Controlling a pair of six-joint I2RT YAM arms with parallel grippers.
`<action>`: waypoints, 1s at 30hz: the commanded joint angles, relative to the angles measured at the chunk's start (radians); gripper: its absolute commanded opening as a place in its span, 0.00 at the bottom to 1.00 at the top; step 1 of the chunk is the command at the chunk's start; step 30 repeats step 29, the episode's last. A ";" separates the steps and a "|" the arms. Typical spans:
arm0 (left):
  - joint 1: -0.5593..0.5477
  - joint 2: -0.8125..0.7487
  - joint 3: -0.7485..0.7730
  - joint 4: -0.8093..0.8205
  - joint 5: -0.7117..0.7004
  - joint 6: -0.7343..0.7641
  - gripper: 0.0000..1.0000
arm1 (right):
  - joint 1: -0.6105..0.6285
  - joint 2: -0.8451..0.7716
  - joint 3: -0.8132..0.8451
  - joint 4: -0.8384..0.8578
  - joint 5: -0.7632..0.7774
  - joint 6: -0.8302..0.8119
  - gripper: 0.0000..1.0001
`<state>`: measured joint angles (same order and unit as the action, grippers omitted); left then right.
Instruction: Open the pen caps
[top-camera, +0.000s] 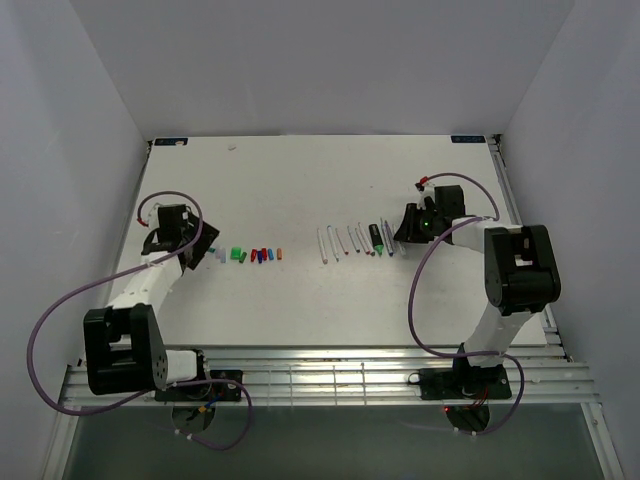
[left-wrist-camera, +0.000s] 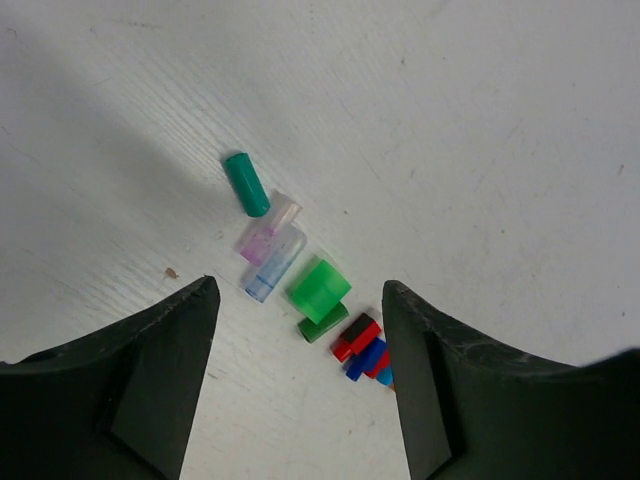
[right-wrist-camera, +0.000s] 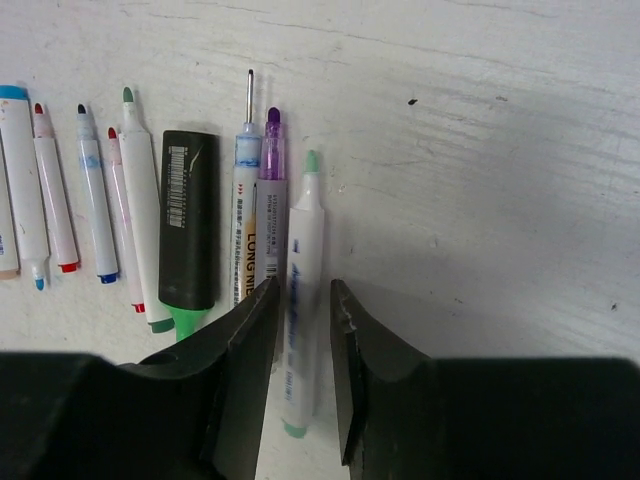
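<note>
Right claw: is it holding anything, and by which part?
Cannot tell. The right claw straddles the barrel of the white pen with the pale green tip, but a grip isn't clear.

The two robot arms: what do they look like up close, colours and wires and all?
Both the left arm and the right arm mix white tube-like links with chunky black joint housings. A purple cable loops loosely along each. Each arm ends in two dark, wedge-shaped fingers. No markings on them are legible.
</note>
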<state>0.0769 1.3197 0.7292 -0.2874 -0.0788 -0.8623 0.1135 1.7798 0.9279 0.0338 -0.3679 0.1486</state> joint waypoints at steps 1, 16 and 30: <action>0.006 -0.065 0.033 -0.010 0.060 -0.007 0.79 | 0.003 0.013 0.026 0.005 0.027 -0.018 0.35; -0.196 -0.093 0.082 0.042 0.189 0.006 0.94 | 0.003 -0.241 -0.018 -0.182 0.248 0.029 0.59; -0.482 -0.189 -0.125 0.249 0.281 -0.141 0.98 | 0.153 -0.779 -0.338 -0.414 0.319 0.140 0.90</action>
